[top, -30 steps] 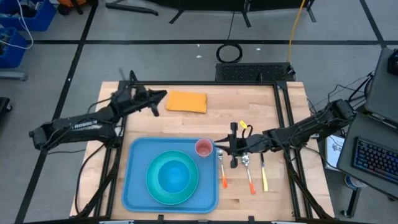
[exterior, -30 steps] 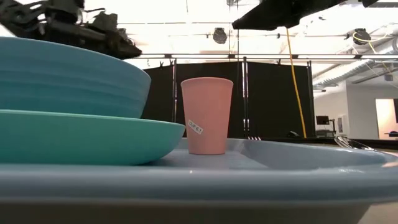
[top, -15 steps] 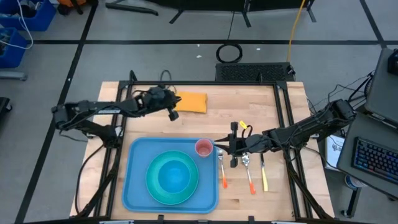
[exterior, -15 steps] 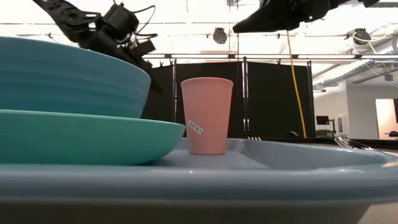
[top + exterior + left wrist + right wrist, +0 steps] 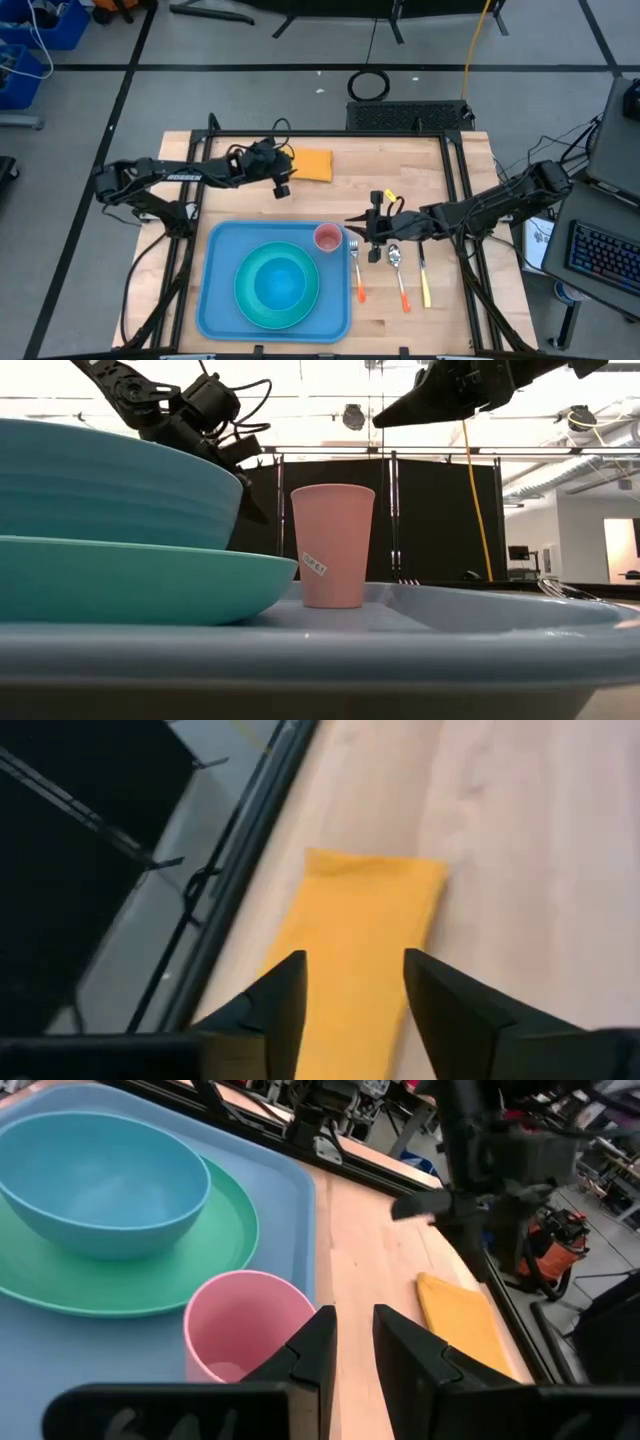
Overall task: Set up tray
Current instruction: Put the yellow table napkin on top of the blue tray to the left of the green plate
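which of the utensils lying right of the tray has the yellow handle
The utensil farthest from the tray, outermost of the three: its handle is yellow, while the fork beside the tray and the middle spoon have orange handles.

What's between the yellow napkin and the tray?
Only bare wooden table, in the high view: the napkin lies apart from the tray, with the left gripper hovering above that stretch.

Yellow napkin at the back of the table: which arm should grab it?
Left. The left gripper hovers right at the napkin, fingers open above it. The right gripper waits by the pink cup, farther off.
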You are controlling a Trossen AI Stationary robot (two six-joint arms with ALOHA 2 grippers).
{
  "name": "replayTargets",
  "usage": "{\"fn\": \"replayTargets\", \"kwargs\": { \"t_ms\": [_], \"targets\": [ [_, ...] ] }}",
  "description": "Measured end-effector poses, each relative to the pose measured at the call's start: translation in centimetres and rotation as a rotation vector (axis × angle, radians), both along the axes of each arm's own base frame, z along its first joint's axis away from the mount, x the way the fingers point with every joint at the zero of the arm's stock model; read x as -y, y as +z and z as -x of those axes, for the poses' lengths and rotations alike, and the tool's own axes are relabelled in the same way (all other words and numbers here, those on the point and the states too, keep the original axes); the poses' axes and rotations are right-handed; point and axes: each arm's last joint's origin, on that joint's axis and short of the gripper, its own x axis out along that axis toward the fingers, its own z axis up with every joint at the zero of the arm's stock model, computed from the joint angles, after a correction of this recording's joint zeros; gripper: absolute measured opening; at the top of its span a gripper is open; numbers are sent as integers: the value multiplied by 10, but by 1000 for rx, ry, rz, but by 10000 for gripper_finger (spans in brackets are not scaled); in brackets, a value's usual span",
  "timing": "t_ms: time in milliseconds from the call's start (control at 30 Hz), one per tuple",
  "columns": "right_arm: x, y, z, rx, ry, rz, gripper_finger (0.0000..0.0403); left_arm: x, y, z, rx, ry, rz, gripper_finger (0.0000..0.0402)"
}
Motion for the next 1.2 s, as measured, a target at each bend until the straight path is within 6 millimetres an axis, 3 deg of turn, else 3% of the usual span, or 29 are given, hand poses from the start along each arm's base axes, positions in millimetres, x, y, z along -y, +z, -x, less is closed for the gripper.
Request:
{"fn": "replayTargets", "kwargs": {
  "t_ms": [133, 300, 467, 600, 1200],
  "targets": [
    [4, 0, -1, -4, -14, -3, 59, 7, -10, -3, -56, 27, 12, 188],
    [6, 0, -1, 0, -30, -23, 59, 13, -14, -21, -158, 30, 50, 189],
    [6, 0, -1, 4, -30, -25, 59, 8, -11, -46, -224, 36, 44, 189],
    [6, -1, -1, -4, -29, -24, 59, 5, -22, -58, -303, -3, 23, 189],
    [7, -3, 0, -21, -31, -22, 59, 18, -48, -75, -385, -132, -37, 189]
  ]
}}
